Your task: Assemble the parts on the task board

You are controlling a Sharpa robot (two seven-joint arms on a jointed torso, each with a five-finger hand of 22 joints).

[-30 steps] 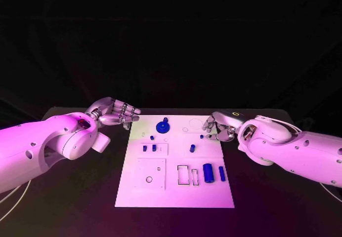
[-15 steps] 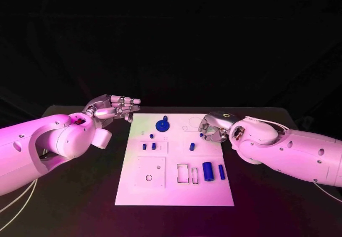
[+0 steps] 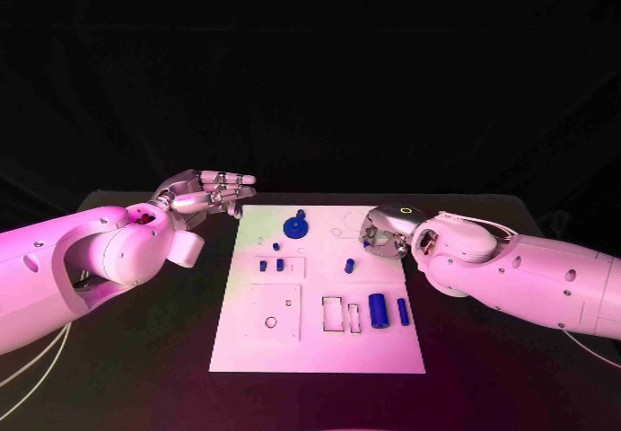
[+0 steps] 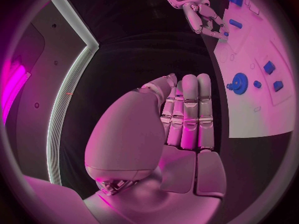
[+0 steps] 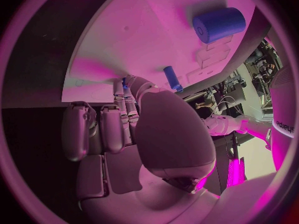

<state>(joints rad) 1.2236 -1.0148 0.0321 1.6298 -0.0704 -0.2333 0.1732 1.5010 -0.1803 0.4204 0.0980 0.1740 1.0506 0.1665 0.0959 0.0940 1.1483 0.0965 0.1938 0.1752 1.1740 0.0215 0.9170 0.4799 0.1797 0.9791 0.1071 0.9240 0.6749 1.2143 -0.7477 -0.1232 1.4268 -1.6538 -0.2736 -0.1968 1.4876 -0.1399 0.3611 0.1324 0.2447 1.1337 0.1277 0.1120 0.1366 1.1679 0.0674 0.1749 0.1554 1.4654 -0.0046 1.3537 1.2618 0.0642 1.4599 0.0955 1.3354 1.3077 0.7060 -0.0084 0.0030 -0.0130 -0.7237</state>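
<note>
Fingers (image 4: pixel 187 114) of my left robot hand (image 3: pixel 205 199) lie straight and side by side, released, holding nothing, above the dark worktop (image 3: pixel 155 359) just off the task board's (image 3: pixel 319 350) far left corner. On the board sit the blue parts: a gear (image 3: pixel 296 228) at the far end, small pegs (image 3: pixel 271 266) in the middle, a thick cylinder (image 3: pixel 378 312) nearer me. My right robot hand (image 3: pixel 386 235) is curled down on the board's far right edge; I cannot tell whether it grasps anything.

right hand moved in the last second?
Yes. The right hand has shifted inward over the task board edge, toward the blue gear.
</note>
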